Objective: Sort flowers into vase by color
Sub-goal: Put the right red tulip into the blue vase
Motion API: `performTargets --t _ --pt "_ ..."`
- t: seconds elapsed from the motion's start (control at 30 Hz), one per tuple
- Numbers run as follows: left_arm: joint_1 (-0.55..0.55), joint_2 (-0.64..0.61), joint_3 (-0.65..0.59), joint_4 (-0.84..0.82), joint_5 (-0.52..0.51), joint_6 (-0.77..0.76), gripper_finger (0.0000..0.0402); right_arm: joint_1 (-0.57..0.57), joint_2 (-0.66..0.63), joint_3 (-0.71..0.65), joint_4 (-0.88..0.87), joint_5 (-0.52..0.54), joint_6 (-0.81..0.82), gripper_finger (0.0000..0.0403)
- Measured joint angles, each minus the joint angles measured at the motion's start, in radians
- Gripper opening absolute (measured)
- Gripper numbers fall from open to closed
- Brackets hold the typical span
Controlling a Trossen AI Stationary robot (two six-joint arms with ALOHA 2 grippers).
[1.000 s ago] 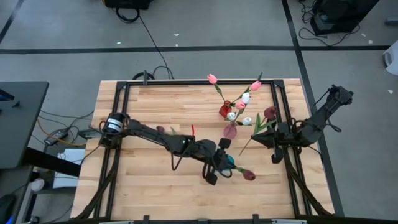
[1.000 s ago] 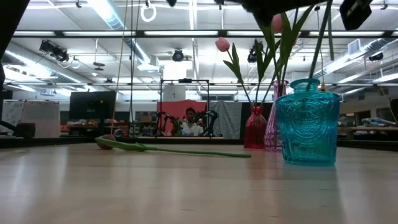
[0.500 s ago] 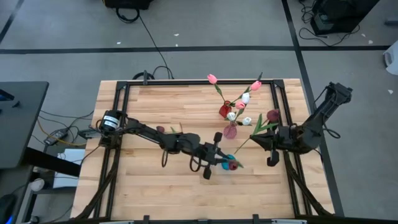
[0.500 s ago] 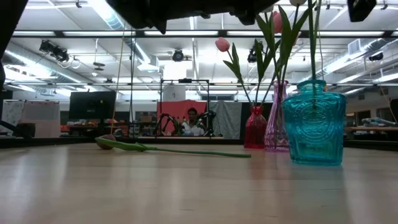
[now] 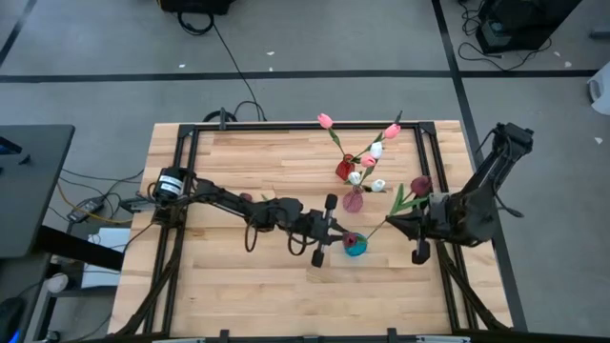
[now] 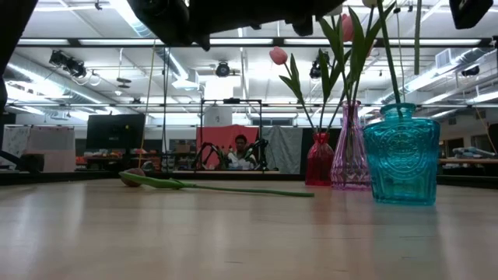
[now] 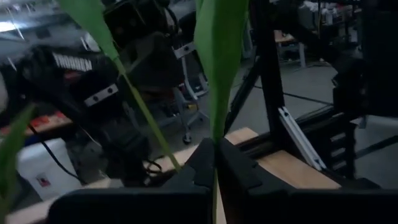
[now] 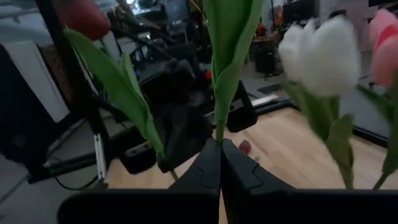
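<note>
A teal glass vase (image 5: 356, 249) (image 6: 401, 155) stands near the table's middle. My left gripper (image 5: 331, 230) (image 7: 215, 149) is just left of it, shut on a maroon tulip whose head (image 5: 349, 239) sits over the vase mouth. My right gripper (image 5: 401, 221) (image 8: 219, 144) is right of the vase, shut on another maroon tulip (image 5: 420, 184). In the low view, thin stems (image 6: 387, 54) run down into the teal vase. A third maroon tulip (image 6: 137, 177) lies flat on the table. A red vase (image 5: 343, 170) holds pink tulips, and a pink vase (image 5: 354, 201) holds white ones. My left gripper pinches the tulip's green stem and leaf base (image 7: 216, 134) between its two fingers, coming level from the table's left. The tulip stands nearly upright, lifted clear of the table, over the teal vase. My right gripper pinches its tulip's stem at the leaf base (image 8: 218, 132) between both fingers, coming level from the table's right, across the stem. The tulip is lifted and tilted, with its head toward the far side and its stem end (image 5: 372, 232) toward the teal vase.
The red vase (image 6: 319, 159) and pink vase (image 6: 349, 155) stand close behind the teal one, their tulips leaning over the far right of the table. The black frame rail (image 5: 434, 171) runs along the right edge. Bare wood (image 5: 229, 286) lies near and left.
My left gripper swung from the near side toward the far edge and turned, bringing its tulip from slanting low beside the vase to nearly upright, head over the teal vase. The vase slid slightly rightward. My right gripper drifted a little toward the near edge with its tulip.
</note>
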Motion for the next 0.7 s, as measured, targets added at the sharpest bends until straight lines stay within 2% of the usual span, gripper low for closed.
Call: performTargets --t 0.17,0.47,0.7 --pt "-0.002 0.000 0.000 -0.063 0.012 -0.039 0.0014 -0.013 0.100 0.000 0.003 0.016 0.038 0.0009" --pt "0.003 0.000 0.001 -0.062 0.025 -0.077 0.0014 -0.021 0.209 0.000 0.104 0.099 0.011 0.0009" --pt "0.021 0.000 0.001 -0.065 0.033 -0.154 0.0014 -0.022 0.275 0.000 0.109 0.086 0.031 0.0009"
